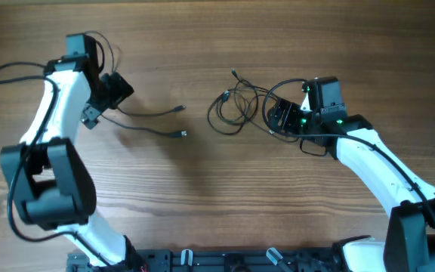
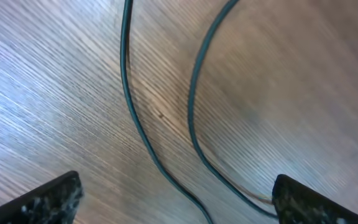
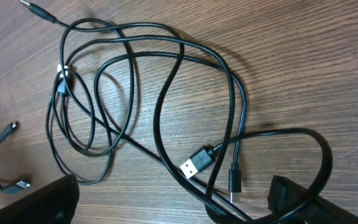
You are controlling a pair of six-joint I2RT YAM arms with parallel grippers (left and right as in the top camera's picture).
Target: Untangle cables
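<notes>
The left tool (image 2: 179, 204) stood wide open with nothing in its grip. Two strands (image 2: 191, 106) ran across the counter (image 2: 42, 93) between its fingers (image 2: 48, 198). Seen from overhead, those strands led away from it toward the middle. Their plug ends (image 1: 180, 110) lay a little apart on the wood.

The right tool (image 3: 166, 208) was also wide open and held nothing. It sat low over the rest of the cables (image 3: 179, 56), a loose tangle of overlapping loops right of centre, apart from the strands' ends. A USB plug (image 3: 194, 163) and a smaller plug (image 3: 235, 182) lay just ahead of its fingers, and cords passed between them.
</notes>
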